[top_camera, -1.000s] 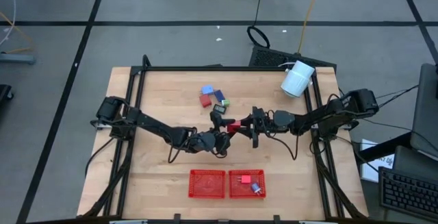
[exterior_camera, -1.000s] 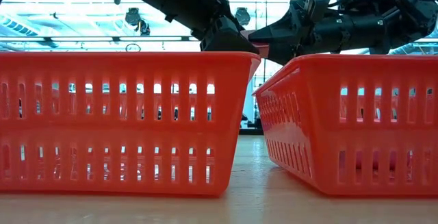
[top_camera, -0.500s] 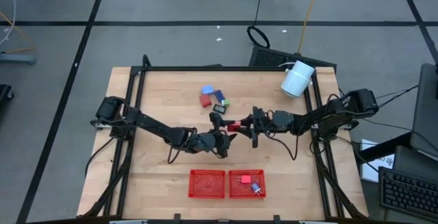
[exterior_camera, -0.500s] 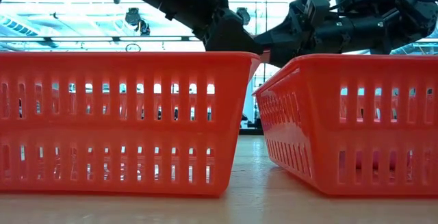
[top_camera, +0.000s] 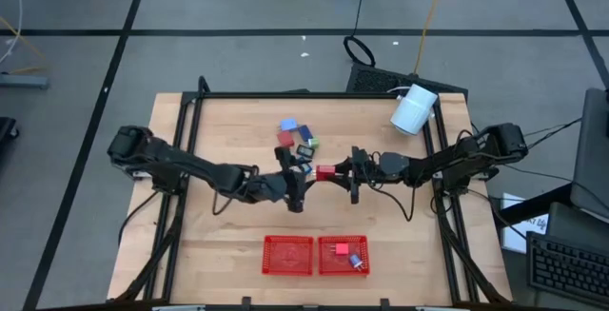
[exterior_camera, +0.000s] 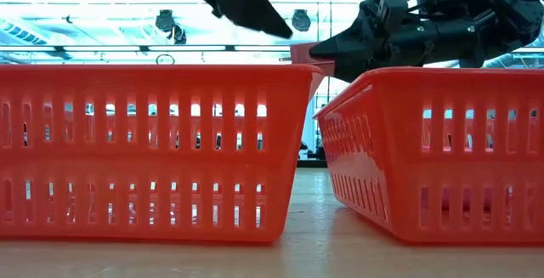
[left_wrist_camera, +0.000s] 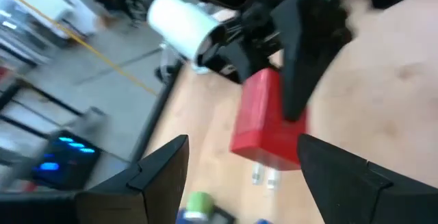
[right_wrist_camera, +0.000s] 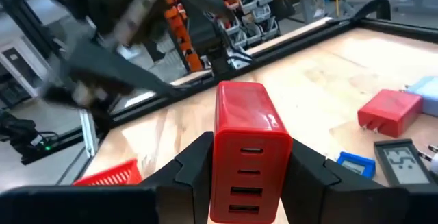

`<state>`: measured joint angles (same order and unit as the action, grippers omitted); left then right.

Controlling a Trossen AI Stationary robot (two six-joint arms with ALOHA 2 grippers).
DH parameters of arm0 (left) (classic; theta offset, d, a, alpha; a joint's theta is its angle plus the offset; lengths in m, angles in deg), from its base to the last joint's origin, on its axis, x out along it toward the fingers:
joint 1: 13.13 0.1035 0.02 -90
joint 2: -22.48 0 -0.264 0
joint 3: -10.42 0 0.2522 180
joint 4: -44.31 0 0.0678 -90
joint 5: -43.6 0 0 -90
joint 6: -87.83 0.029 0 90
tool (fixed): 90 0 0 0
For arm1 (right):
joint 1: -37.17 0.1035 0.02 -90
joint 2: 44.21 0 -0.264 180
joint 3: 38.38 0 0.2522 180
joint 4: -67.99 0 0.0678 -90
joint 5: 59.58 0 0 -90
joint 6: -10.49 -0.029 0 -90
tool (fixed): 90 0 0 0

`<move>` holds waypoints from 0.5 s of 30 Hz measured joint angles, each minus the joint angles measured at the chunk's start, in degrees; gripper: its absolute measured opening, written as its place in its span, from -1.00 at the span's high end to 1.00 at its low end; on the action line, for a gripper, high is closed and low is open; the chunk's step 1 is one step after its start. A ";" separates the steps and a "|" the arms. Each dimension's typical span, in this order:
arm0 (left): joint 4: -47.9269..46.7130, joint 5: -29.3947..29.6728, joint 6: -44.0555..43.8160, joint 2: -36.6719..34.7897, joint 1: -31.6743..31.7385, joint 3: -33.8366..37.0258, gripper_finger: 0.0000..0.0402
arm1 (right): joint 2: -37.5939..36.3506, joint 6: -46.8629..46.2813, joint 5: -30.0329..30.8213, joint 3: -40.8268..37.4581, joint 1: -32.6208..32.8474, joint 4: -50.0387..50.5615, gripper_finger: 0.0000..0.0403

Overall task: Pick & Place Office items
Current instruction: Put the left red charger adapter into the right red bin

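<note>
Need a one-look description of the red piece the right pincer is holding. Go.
Start at the wooden table and find the two dark arms meeting near its middle. The right pincer is shut on a red charger block with a column of ports on its end face, held above the table. Unlike the other red charger, lying in the cluster of small items, this one is clamped between fingers.

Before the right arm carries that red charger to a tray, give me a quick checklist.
1. Right claw shut on red charger: ok.
2. Left claw open and off the charger: ok.
3. Left arm out of the path to the trays: cannot tell.
4. Right tray has room: ok, holds only two items.
5. Left tray has room: ok.
</note>
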<state>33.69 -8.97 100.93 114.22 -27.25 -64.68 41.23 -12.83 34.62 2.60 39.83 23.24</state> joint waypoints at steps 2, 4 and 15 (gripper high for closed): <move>-4.09 -2.64 -2.27 -2.81 0.02 0.00 -0.35 | 0.03 -0.01 0.00 0.00 0.00 0.39 0.40; -7.77 -6.35 -3.39 -5.47 0.28 0.00 -0.35 | 0.03 0.00 -0.02 0.00 0.00 0.43 0.40; -8.62 -30.56 -6.03 -20.31 4.64 9.80 -0.35 | -1.80 0.00 -3.05 -0.06 0.02 0.50 0.40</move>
<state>25.07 -39.53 94.90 93.92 -22.61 -54.88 39.43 -12.82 31.57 2.54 39.85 23.74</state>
